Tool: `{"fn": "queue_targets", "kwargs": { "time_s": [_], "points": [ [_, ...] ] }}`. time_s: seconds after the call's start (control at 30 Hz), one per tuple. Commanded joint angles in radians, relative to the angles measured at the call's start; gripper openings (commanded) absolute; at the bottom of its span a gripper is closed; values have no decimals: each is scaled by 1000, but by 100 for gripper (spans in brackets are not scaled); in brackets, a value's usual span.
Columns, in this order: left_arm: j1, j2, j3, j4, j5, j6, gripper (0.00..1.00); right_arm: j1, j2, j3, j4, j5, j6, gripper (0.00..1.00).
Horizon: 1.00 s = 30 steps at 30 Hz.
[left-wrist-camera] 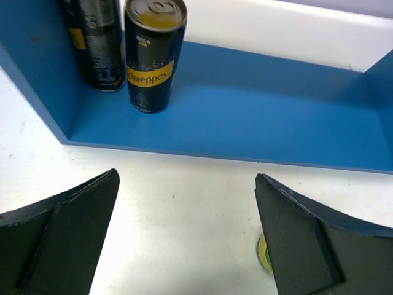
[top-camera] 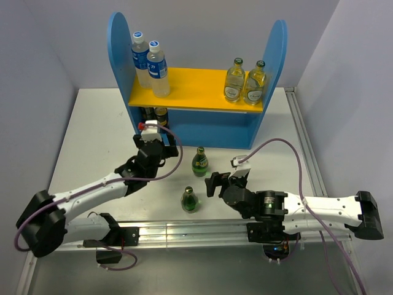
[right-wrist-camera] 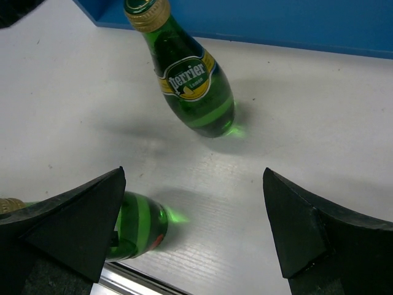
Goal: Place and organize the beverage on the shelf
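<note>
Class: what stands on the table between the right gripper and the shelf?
An upright green Perrier bottle stands between the right gripper and the shelf, clearest in the right wrist view.

Shelf (top-camera: 209, 130) stands at far edge of tabletop (top-camera: 92, 135), approx centred.

Upper board (top-camera: 196, 87):
- L end: left water btl (top-camera: 140, 58) w/ right water btl (top-camera: 158, 69) just beside it, slightly fwd.
- R end: left glass btl (top-camera: 234, 81) & right glass btl (top-camera: 255, 83), side by side.

Lower level, L end: front can (left-wrist-camera: 153, 58), w/ back can (left-wrist-camera: 98, 43) behind it & to its left, nr the side panel.

Tabletop, in front of shelf:
- Perrier btl (top-camera: 199, 162) near shelf's middle.
- Near btl (top-camera: 191, 200) in front of it, toward near edge, apart.
- Left gripper (left-wrist-camera: 186, 176) before shelf's L end, left of Perrier btl.
- Right gripper (right-wrist-camera: 193, 171) just right of near btl.
</note>
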Motion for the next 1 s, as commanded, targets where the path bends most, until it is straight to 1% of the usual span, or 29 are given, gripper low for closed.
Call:
{"fn": "queue_targets", "kwargs": {
  "time_s": [0.0,0.13,0.27,0.43,0.47,0.6,0.63,0.73,0.87,0.97],
  "points": [
    [-6,-90,54,-140,-19,-26,99,5,31,36,118,-4,-31,100],
    [-9,-179,96,-275,-2,-31,99,2,77,32,198,-34,-81,100],
    [-10,-257,89,-341,-5,-18,99,-25,166,45,262,-78,-94,100],
    [-13,-363,23,-318,-12,-6,99,-62,241,62,292,-106,-115,100],
    [-13,-374,3,-312,-12,-5,99,-68,263,63,340,-110,-123,100],
    [-13,-401,-19,-292,-12,0,99,-125,315,71,414,-132,-155,100],
    [-15,-401,-20,-290,-16,0,100,-159,327,72,430,-144,-163,100],
    [-13,-405,-25,-283,-11,2,99,-232,399,88,502,-161,-184,100],
    [-15,-409,-27,-286,-12,-1,99,-305,538,132,580,-156,-204,100],
    [-13,-428,-39,-280,-11,-3,99,-338,627,183,588,-146,-215,100]
  ]
}}
